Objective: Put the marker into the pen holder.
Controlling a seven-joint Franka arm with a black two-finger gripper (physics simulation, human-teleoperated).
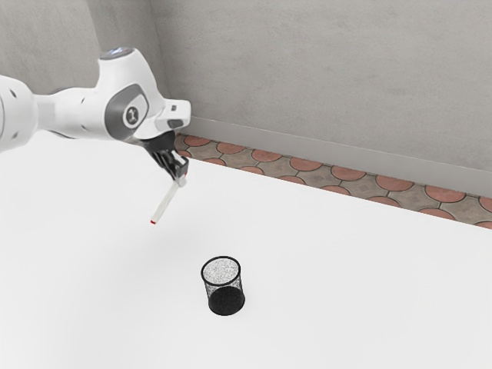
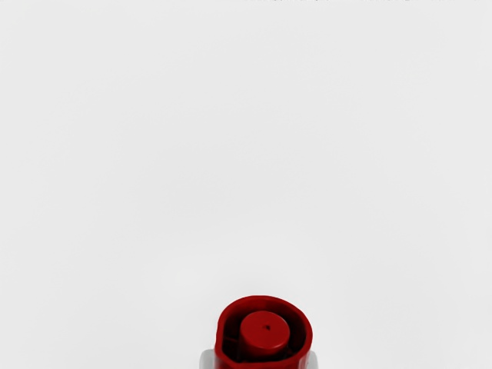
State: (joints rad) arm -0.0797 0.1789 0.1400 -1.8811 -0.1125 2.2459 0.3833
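Observation:
In the exterior view my gripper [image 1: 181, 178] is above the table, shut on the marker [image 1: 166, 202] near its upper end. The white marker hangs tilted, its lower red tip pointing down toward the exterior view's left. In the wrist view the red end of the marker [image 2: 265, 333] is large at the lower edge. The black mesh pen holder [image 1: 224, 285] stands upright on the table, lower in the exterior view and to the right of the marker, apart from it.
The white table [image 1: 346, 269] extends around the pen holder. Beyond its far edge are a patterned tile floor and a grey wall.

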